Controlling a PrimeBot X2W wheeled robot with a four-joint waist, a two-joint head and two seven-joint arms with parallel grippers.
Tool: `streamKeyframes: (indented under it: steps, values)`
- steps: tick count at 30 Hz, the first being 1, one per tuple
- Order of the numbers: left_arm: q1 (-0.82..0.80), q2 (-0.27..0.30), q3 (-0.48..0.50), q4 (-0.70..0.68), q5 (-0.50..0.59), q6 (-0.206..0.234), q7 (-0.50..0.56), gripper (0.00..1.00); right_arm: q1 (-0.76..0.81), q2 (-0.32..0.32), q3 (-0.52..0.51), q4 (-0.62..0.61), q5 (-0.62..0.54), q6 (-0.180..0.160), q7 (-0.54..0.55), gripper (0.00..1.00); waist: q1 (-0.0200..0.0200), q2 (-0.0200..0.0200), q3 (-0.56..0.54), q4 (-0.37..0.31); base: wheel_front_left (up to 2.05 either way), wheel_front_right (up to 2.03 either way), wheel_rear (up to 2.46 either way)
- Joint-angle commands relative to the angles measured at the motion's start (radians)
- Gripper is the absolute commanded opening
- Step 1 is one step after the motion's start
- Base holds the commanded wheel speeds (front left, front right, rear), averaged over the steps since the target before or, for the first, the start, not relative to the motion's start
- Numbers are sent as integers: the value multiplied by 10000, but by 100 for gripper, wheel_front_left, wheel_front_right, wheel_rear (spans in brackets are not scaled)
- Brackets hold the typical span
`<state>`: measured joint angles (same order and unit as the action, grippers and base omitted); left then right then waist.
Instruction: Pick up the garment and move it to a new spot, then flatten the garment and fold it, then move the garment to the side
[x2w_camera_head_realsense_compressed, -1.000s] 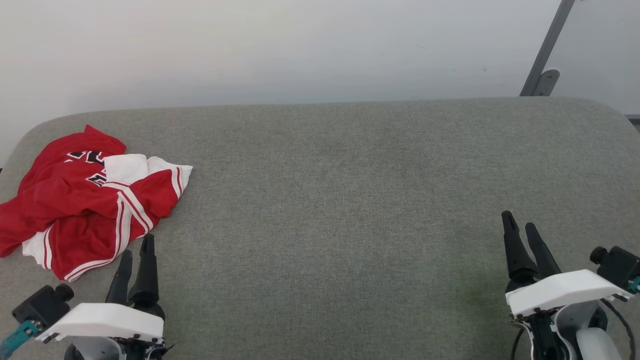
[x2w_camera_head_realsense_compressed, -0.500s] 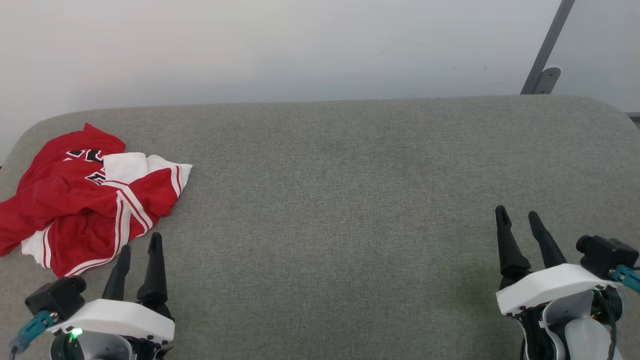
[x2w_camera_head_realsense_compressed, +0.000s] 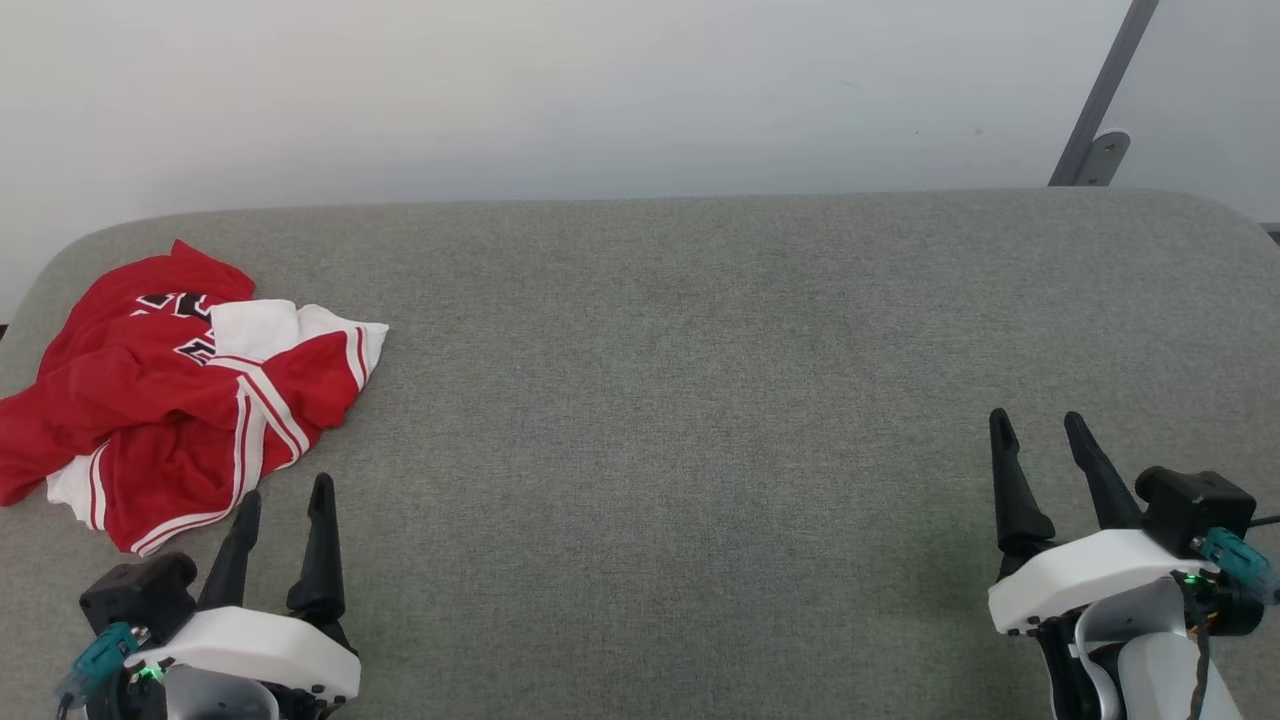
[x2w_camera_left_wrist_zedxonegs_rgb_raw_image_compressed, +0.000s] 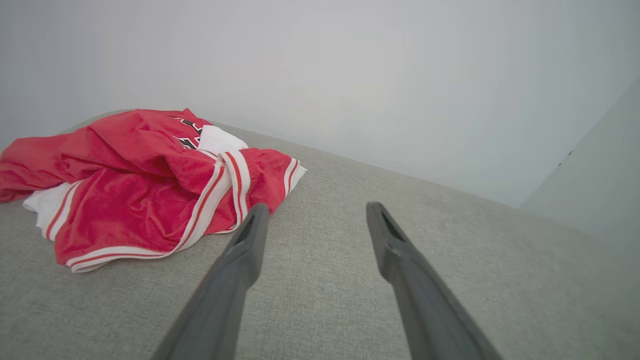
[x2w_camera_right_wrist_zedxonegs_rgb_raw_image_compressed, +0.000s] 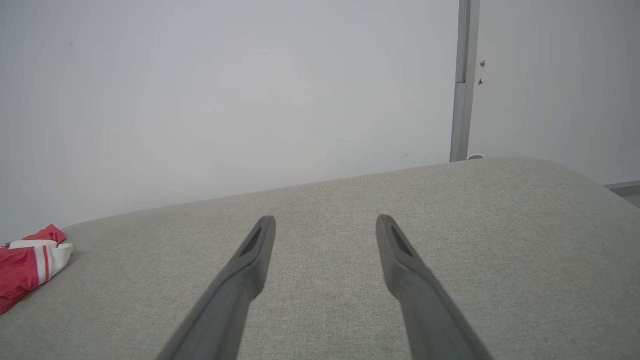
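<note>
The garment (x2w_camera_head_realsense_compressed: 170, 400), a red jersey with white sleeves and striped trim, lies crumpled at the far left of the grey fabric table (x2w_camera_head_realsense_compressed: 680, 380). Black-and-white lettering peeks out near its top. My left gripper (x2w_camera_head_realsense_compressed: 285, 488) stands open just below and right of the garment's near hem, apart from it, nothing between its fingers. In the left wrist view the garment (x2w_camera_left_wrist_zedxonegs_rgb_raw_image_compressed: 145, 185) lies left of and beyond my open left gripper (x2w_camera_left_wrist_zedxonegs_rgb_raw_image_compressed: 315, 207). My right gripper (x2w_camera_head_realsense_compressed: 1035, 418) is open and empty at the lower right. The right wrist view has the garment (x2w_camera_right_wrist_zedxonegs_rgb_raw_image_compressed: 27, 265) at its far left edge, far from the right gripper (x2w_camera_right_wrist_zedxonegs_rgb_raw_image_compressed: 325, 220).
A pale wall rises behind the table's rounded far edge. A grey metal post (x2w_camera_head_realsense_compressed: 1100, 110) with a bracket stands at the back right. The table's rounded corners curve away at the far left and far right.
Both grippers have turned on their wrists so their fingers now spread side by side. The left gripper has drawn slightly back from the garment. The garment lies as before.
</note>
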<state>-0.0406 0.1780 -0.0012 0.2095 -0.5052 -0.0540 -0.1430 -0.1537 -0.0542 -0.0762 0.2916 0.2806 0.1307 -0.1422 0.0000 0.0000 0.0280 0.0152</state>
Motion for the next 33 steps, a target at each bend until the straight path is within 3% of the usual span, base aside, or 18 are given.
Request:
streamKeyframes:
  steps: [1, 10, 24, 33]
  values:
    - [-23, 99, -33, -79, 310, -2, -118, 100, -144, 22, -59, -115, -292, -1, -133, 100, 0, 0, 5, 6, 0, 0, 0]
    - [53, 120, -44, 41, 1151, -53, -350, 100, 40, 44, 13, -207, -1127, -1, -361, 100, 0, 0, 15, 19, 0, 0, 0]
    - [4, -78, 447, 172, 2089, -430, -664, 100, 26, 40, -73, -300, -1431, -1, -673, 100, 0, 0, 101, 83, 0, 0, 0]
    - [-177, -247, 678, 503, 2689, -647, -846, 100, -44, 45, 434, -269, -1633, -1, -856, 100, 0, 0, 166, 894, 0, 0, 0]
